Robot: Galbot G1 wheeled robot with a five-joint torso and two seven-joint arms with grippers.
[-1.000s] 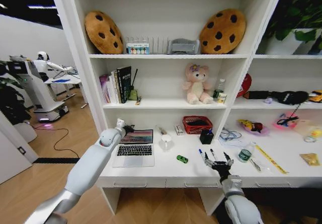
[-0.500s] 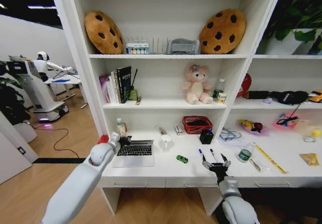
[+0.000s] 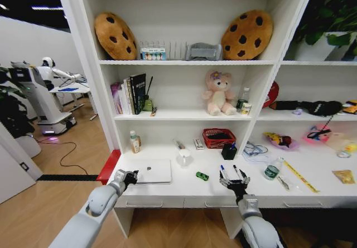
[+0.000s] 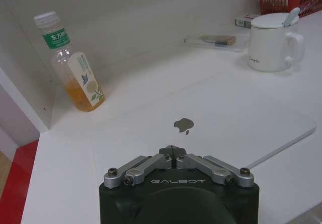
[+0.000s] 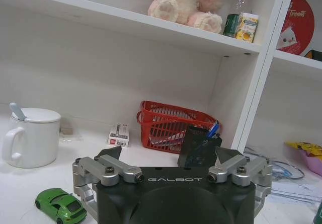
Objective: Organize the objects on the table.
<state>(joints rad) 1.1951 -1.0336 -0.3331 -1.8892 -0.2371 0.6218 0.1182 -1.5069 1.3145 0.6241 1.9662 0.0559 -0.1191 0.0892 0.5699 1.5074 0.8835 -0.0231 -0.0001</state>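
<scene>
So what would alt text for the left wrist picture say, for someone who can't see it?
The left gripper, fingers shut, sits at the near edge of a closed silver laptop on the white table. Behind stand a drink bottle and a white mug.

Two round chocolate-chip cookie cushions [image 3: 114, 35] are leaning on the top shelf, and a pink plush teddy bear [image 3: 218, 93] is sitting on the shelf below. A red wire basket [image 5: 173, 126] is standing by the back wall, a white lidded mug with a spoon [image 4: 274, 42] is resting nearby, and a clear plastic bottle of amber drink [image 4: 70, 64] is standing upright in the corner.
</scene>
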